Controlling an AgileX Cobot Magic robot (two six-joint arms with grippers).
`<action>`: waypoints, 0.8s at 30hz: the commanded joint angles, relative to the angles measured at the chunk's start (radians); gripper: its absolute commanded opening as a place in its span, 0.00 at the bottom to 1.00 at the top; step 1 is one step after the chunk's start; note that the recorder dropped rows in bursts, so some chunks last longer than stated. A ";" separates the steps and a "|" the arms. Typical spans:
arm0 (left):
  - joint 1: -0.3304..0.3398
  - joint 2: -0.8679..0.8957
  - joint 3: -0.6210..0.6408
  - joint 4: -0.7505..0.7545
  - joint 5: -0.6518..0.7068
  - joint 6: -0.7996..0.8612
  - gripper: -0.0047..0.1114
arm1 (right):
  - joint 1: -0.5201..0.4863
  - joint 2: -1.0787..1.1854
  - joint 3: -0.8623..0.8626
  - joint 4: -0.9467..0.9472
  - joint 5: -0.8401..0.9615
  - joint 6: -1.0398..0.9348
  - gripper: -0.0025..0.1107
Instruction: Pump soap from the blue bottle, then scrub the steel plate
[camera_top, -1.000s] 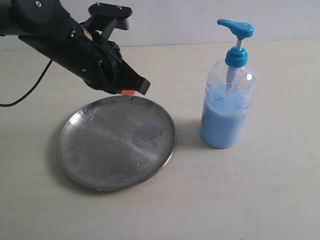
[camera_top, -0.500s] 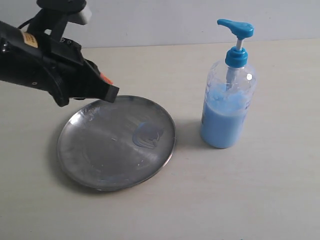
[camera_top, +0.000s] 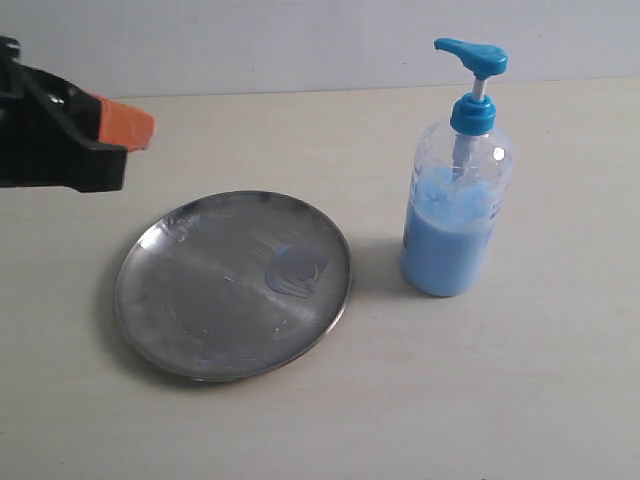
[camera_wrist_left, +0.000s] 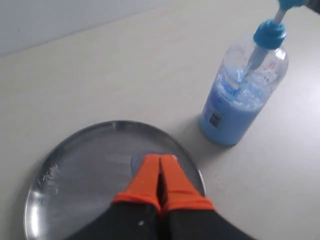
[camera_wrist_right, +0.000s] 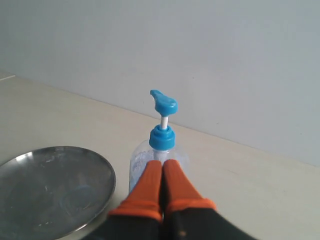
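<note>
The steel plate (camera_top: 232, 284) lies on the table left of centre, with a small smear of blue soap (camera_top: 295, 270) on its right half. The blue bottle (camera_top: 457, 205) stands upright to the plate's right, about half full of light blue soap, pump head up. My left gripper (camera_top: 135, 125) is at the far left edge, above and behind the plate, orange fingertips pressed together and empty. In the left wrist view the left gripper (camera_wrist_left: 160, 159) hangs over the plate (camera_wrist_left: 75, 175). My right gripper (camera_wrist_right: 162, 164) is shut and empty, a little short of the bottle (camera_wrist_right: 162, 135), and out of the exterior view.
The pale tabletop (camera_top: 480, 380) runs around the plate and bottle. A light wall (camera_top: 330, 40) stands behind the table's far edge.
My left arm has pulled back to the left and upward, away from over the plate's far rim. The plate, soap smear and bottle have not moved.
</note>
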 joint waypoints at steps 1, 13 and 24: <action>0.001 -0.130 0.024 -0.014 -0.011 -0.001 0.04 | 0.001 -0.001 0.006 -0.007 -0.040 0.003 0.02; 0.001 -0.507 0.140 -0.008 -0.007 0.001 0.04 | 0.001 -0.001 0.006 -0.003 -0.041 0.003 0.02; 0.001 -0.554 0.150 0.002 -0.002 0.003 0.04 | 0.001 -0.001 0.006 -0.003 -0.041 0.003 0.02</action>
